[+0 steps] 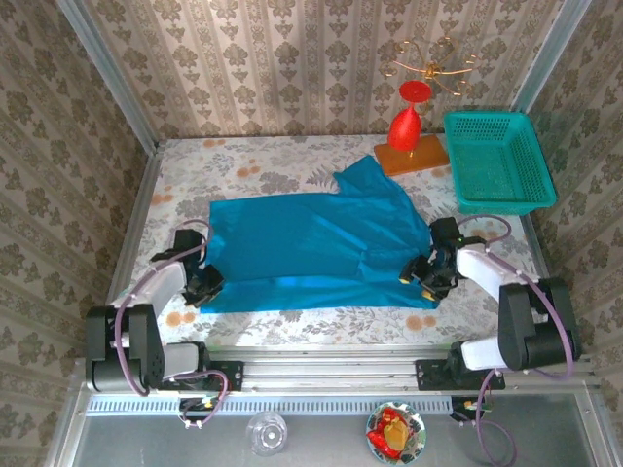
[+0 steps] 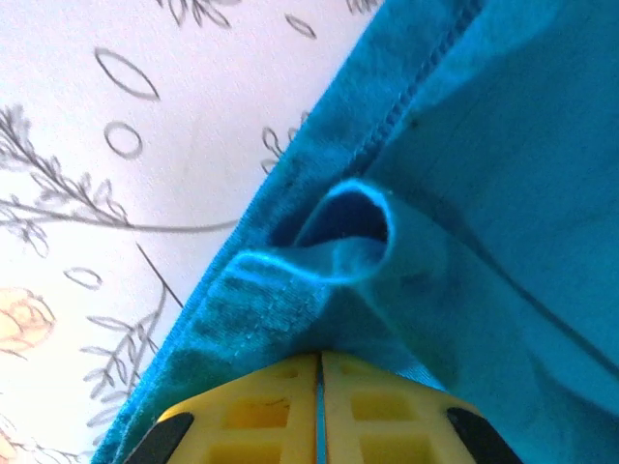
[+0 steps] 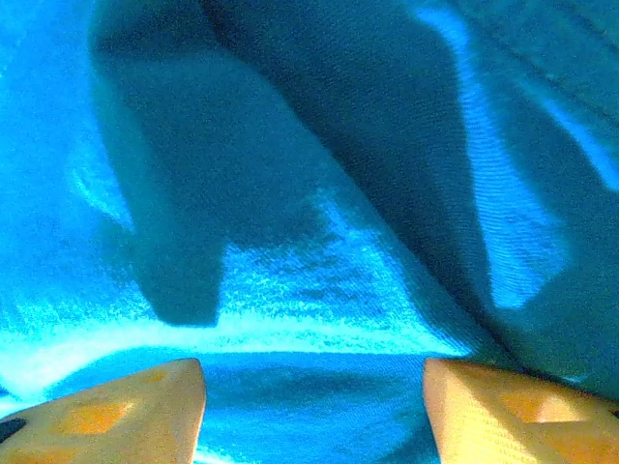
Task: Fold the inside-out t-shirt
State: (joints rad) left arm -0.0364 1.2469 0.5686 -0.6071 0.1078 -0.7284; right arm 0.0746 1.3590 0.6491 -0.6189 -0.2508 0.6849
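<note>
The inside-out t-shirt (image 1: 311, 248), bright blue and plain, lies spread flat across the middle of the table with one flap folded up toward the back right. My left gripper (image 1: 204, 284) sits at the shirt's near left corner. In the left wrist view its yellow fingers (image 2: 261, 406) are pressed together on a thin fold of the shirt's hem (image 2: 319, 261), so the left gripper (image 2: 320, 356) is shut on the cloth. My right gripper (image 1: 423, 274) is at the shirt's near right edge. Its fingers (image 3: 126, 416) stand wide apart over blue fabric (image 3: 309, 290), and the right gripper (image 3: 314, 377) is open.
A teal mesh basket (image 1: 496, 161) stands at the back right. Beside it, a red vase-like object (image 1: 407, 125) stands on an orange board, with a gold wire ornament (image 1: 428, 63) behind. A glass (image 1: 266, 431) and a bowl (image 1: 394, 433) sit below the rail. Patterned walls enclose the table.
</note>
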